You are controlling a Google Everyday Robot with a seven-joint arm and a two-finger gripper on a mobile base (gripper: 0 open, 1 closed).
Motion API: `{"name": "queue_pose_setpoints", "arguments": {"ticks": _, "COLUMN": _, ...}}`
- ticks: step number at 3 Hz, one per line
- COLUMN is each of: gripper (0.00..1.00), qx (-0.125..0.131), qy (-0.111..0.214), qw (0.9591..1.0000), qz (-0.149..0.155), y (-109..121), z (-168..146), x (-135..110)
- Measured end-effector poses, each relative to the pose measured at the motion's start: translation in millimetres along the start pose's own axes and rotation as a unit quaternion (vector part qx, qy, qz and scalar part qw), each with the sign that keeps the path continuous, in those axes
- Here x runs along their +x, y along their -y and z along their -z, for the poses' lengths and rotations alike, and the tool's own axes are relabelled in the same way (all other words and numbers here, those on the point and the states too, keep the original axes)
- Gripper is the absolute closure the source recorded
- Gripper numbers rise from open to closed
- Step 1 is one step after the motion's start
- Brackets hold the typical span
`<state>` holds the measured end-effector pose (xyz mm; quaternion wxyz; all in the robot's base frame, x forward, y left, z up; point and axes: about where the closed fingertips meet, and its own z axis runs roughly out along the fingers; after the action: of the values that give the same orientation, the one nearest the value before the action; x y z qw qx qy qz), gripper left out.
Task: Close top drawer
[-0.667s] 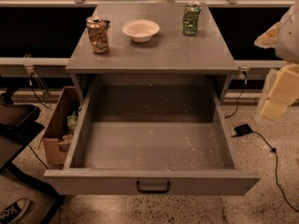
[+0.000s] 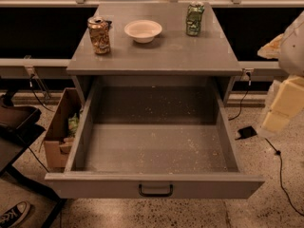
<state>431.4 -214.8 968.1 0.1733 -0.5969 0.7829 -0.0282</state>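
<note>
The top drawer (image 2: 95,186) of the grey cabinet stands pulled far out toward the camera. Its crumb-speckled inner floor (image 2: 156,148) is bare. A small black bar handle (image 2: 155,190) sits at the centre of its front panel. My gripper (image 2: 282,106) shows as cream-coloured parts at the right edge of the view. It hangs beside the drawer's right wall, apart from it and from the handle, and holds nothing that I can see.
On the cabinet top (image 2: 166,56) stand a brown can (image 2: 99,34), a white bowl (image 2: 143,30) and a green can (image 2: 194,19). A cardboard box (image 2: 57,137) sits left of the drawer, with a black stand (image 2: 14,122) and a shoe (image 2: 12,213). A black plug (image 2: 246,132) and cable lie at the right.
</note>
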Motion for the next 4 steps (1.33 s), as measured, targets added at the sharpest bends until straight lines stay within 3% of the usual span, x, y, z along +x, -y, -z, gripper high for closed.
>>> {"name": "queue_pose_setpoints", "arguments": {"ticks": 1, "gripper": 0.0, "qx": -0.02, "qy": 0.018, "qw": 0.9993, "qz": -0.028, "y": -27.3, "z": -25.9, "x": 13.8}}
{"name": "queue_pose_setpoints", "arguments": {"ticks": 2, "gripper": 0.16, "qx": -0.045, "qy": 0.031, "qw": 0.9965, "qz": -0.063, "y": -71.9, "z": -61.6, "x": 28.9}}
{"name": "queue_pose_setpoints", "arguments": {"ticks": 3, "gripper": 0.39, "qx": -0.08, "qy": 0.025, "qw": 0.9918, "qz": -0.096, "y": -123.5, "z": -110.9, "x": 43.0}}
{"name": "queue_pose_setpoints", "arguments": {"ticks": 4, "gripper": 0.62, "qx": -0.131, "qy": 0.006, "qw": 0.9833, "qz": -0.126, "y": -177.8, "z": -172.7, "x": 63.9}}
